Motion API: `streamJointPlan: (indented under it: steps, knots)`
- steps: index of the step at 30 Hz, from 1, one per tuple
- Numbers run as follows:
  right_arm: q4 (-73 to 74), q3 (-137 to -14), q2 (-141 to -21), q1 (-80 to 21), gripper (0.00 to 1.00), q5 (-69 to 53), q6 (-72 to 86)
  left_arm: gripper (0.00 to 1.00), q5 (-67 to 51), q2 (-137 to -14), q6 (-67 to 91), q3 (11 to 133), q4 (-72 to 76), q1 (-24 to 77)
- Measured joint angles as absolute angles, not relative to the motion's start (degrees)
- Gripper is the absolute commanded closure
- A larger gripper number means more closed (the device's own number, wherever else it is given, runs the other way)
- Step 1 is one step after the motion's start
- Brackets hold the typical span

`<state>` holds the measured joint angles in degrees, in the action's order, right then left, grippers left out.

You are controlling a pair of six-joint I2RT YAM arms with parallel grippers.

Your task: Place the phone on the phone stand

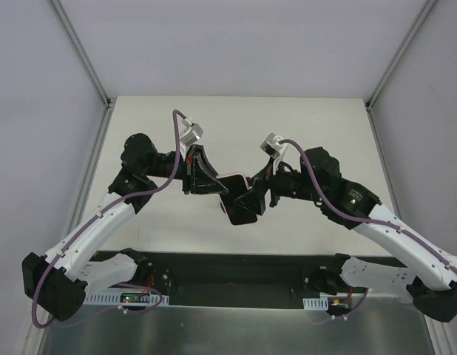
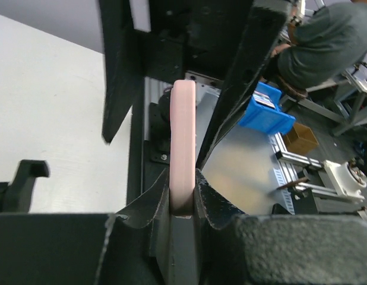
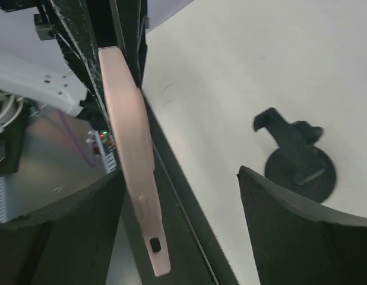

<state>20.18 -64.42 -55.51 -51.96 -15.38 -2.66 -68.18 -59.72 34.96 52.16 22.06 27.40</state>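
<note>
The phone shows its pale pink case edge, held edge-on above the table. My left gripper is shut on one end of it. In the top view the left gripper and right gripper meet over the table's middle, with the phone's pink edge between them. My right gripper is open, its jaws wide apart around the phone's other end, which lies near one finger. The black phone stand rests on the table beyond, apart from both grippers. Its clamp also shows in the left wrist view. The top view hides it.
White enclosure walls ring the table on three sides. A black strip and a metal plate run along the near edge by the arm bases. A blue bin and a seated person are outside the workspace.
</note>
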Motion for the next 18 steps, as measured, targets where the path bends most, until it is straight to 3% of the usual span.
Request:
streamJointPlan:
  steps: [6, 9, 11, 13, 14, 15, 18]
  knots:
    - [14.31, -62.43, -57.1, -52.01, 0.69, -26.94, 3.03, 1.0, -68.84, -58.74, 36.01, 53.47, 22.17, 30.22]
    - [10.7, -60.03, -56.42, -52.16, 0.99, -30.06, 5.04, 1.0, -68.4, -59.07, 37.3, 53.93, 22.35, 30.28]
    - [9.08, -58.7, -55.72, -52.27, 0.99, -31.97, 5.87, 0.95, -68.62, -59.96, 38.83, 54.24, 21.78, 30.3]
    - [8.54, -57.78, -55.27, -52.05, 0.99, -32.64, 6.33, 0.78, -68.79, -60.77, 39.9, 54.72, 20.86, 30.41]
    - [8.16, -57.47, -55.2, -51.92, 0.99, -32.84, 6.55, 0.65, -68.79, -60.99, 39.99, 54.85, 20.34, 30.44]
    - [7.92, -57.23, -55.2, -51.88, 0.99, -32.88, 6.5, 0.59, -68.73, -61.01, 39.99, 54.94, 19.46, 30.52]
    - [8.08, -56.31, -55.2, -52.05, 0.99, -33.78, 6.44, 0.52, -66.92, -60.99, 39.33, 56.4, 15.57, 31.48]
